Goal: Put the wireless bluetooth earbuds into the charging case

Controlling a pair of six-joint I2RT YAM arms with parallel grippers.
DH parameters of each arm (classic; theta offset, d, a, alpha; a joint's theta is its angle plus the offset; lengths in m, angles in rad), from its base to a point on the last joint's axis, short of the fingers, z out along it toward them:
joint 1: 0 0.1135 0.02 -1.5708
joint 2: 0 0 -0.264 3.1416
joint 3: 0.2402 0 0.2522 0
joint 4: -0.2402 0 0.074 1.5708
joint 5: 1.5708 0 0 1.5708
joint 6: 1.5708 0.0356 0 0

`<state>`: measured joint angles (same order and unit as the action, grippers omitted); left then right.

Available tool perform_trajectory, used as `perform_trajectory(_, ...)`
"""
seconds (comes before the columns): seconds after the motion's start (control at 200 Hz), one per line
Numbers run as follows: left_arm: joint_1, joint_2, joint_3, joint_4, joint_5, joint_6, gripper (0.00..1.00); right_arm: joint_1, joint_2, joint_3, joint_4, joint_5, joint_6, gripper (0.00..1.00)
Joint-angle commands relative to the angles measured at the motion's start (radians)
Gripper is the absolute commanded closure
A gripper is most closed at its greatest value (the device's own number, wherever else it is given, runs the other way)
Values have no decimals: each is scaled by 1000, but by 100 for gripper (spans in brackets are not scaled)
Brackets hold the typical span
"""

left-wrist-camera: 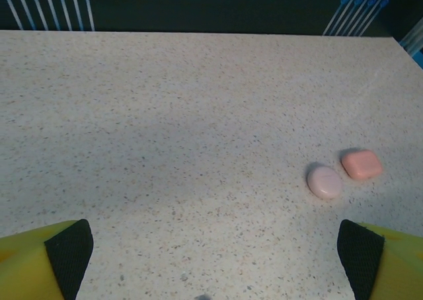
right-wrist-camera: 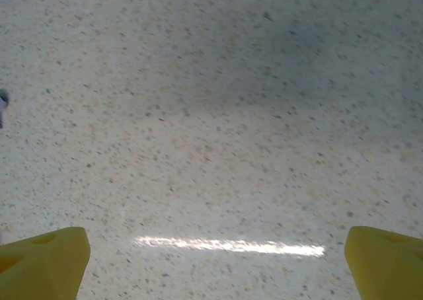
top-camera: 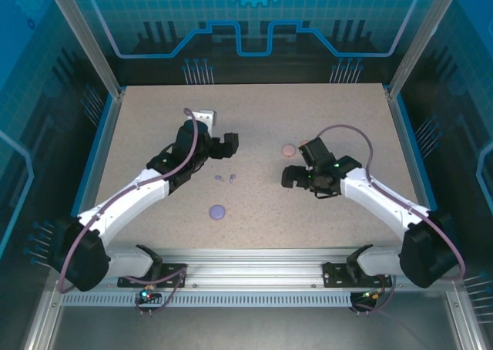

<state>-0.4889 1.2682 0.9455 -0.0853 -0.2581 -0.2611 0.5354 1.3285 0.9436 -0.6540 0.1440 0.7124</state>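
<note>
Looking at the counter (top-camera: 254, 211), you have the left tool (top-camera: 220, 136) and right tool (top-camera: 299, 163) both spread wide, holding nothing. Two purple earbuds (top-camera: 219, 178) lie loose near the left tool, the purple case (top-camera: 217, 210) close by, the pink case (left-wrist-camera: 324, 182) just beside the coral case (left-wrist-camera: 361, 164).

Speckled table (top-camera: 254, 119), earbuds (top-camera: 232, 178), purple case (top-camera: 217, 210), pink case (left-wrist-camera: 324, 182)

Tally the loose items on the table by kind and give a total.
Cases: 3 (purple case, pale pink case, coral case)
Earbuds: 2 (purple earbuds, side by side)
Total: 5
</note>
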Motion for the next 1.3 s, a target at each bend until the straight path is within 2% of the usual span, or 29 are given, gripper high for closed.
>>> perform_trajectory(0.0, 28, -59, -43, 49, -19, -26, 1, 63, 62, 81, -35, 83, 37, 0)
perform_trajectory(0.45, 146, -237, -143, -64, -36, -106, 1, 346, 431, 495, -196, 282, 87, 1)
perform_trajectory(0.795, 260, -322, -177, -119, -15, -186, 1, 472, 734, 884, -347, 147, 98, 1)
perform_trajectory(1.076, 375, -352, -181, -169, 9, -265, 1, 505, 800, 913, -360, 90, 178, 2)
perform_trajectory(1.291, 424, -368, -210, -164, 22, -306, 1, 537, 856, 920, -346, 51, 223, 5)
